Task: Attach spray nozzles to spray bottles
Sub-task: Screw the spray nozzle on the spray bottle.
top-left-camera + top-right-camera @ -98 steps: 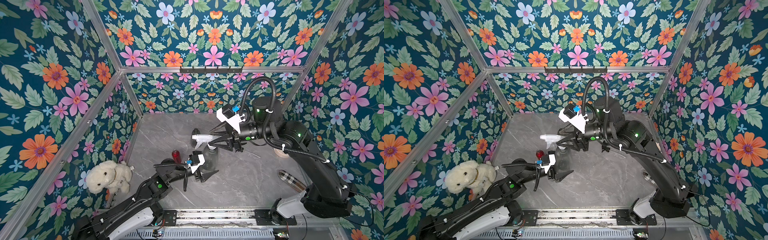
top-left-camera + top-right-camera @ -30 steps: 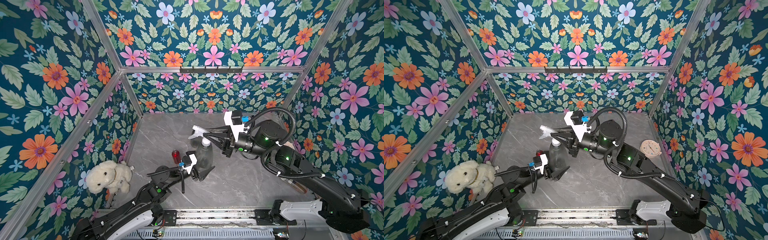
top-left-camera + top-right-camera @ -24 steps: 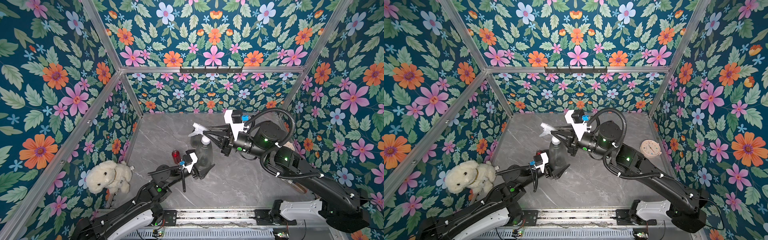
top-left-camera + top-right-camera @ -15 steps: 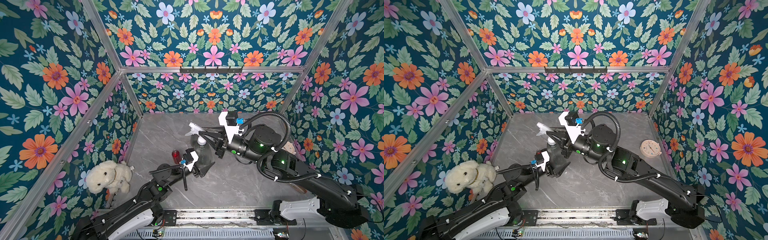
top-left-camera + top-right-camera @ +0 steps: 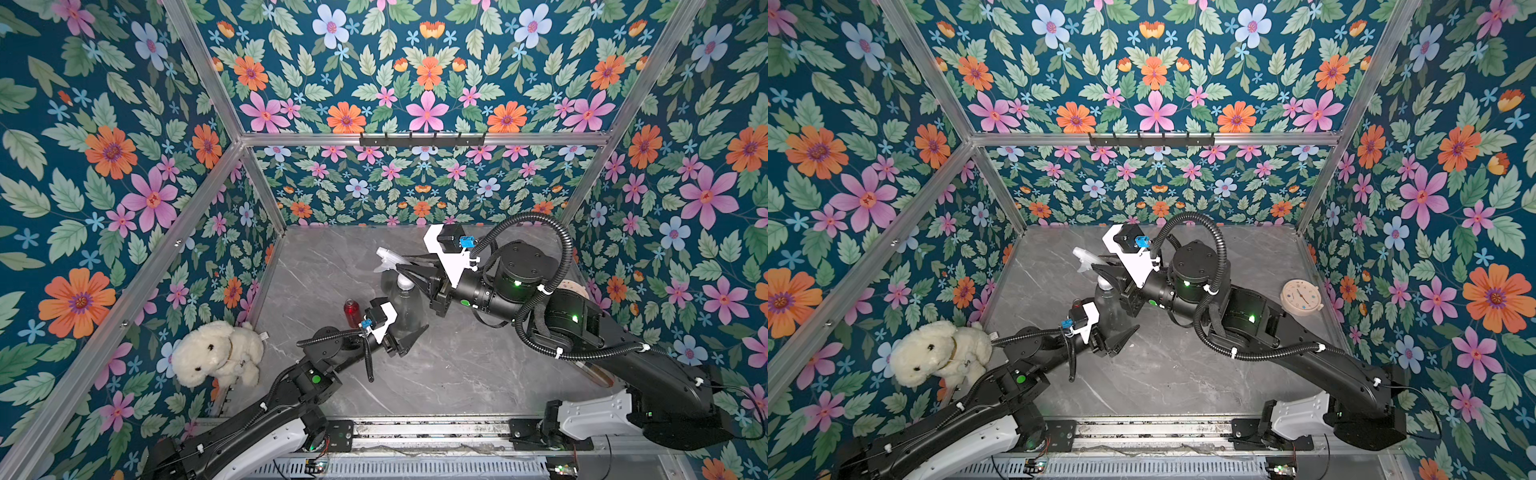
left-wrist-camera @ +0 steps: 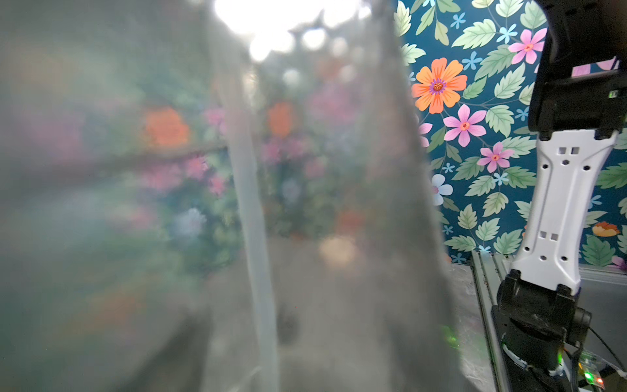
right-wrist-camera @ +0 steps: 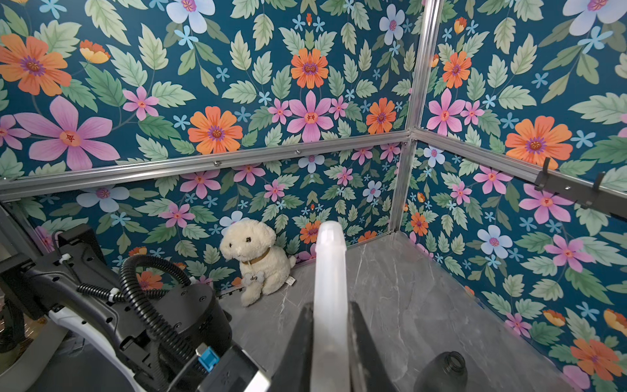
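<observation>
A smoky-grey cone-shaped spray bottle [image 5: 405, 309] [image 5: 1111, 309] stands on the table, and my left gripper [image 5: 401, 332] [image 5: 1113, 332] is shut on its base. The bottle wall [image 6: 322, 203] fills the left wrist view, hiding the jaws. A pale dip tube [image 6: 252, 237] runs down inside it. My right gripper [image 5: 398, 262] [image 5: 1100, 266] [image 7: 330, 305] is shut on a translucent whitish spray nozzle [image 5: 386, 259] [image 5: 1086, 257] [image 7: 329, 271], whose collar [image 5: 405, 283] sits on the bottle's neck. A small red bottle [image 5: 352, 311] stands just left. A second grey bottle [image 7: 444, 371] stands open-necked behind.
A cream plush dog [image 5: 216, 357] [image 7: 254, 258] sits against the left wall. A round beige clock [image 5: 1301, 296] lies by the right wall. A brown striped object [image 5: 598, 374] lies partly under the right arm. Patterned walls close three sides.
The right arm has swung its wrist and elbow leftward, carrying the nozzle slightly left over the bottle neck. The left gripper and the bottle have barely shifted.
</observation>
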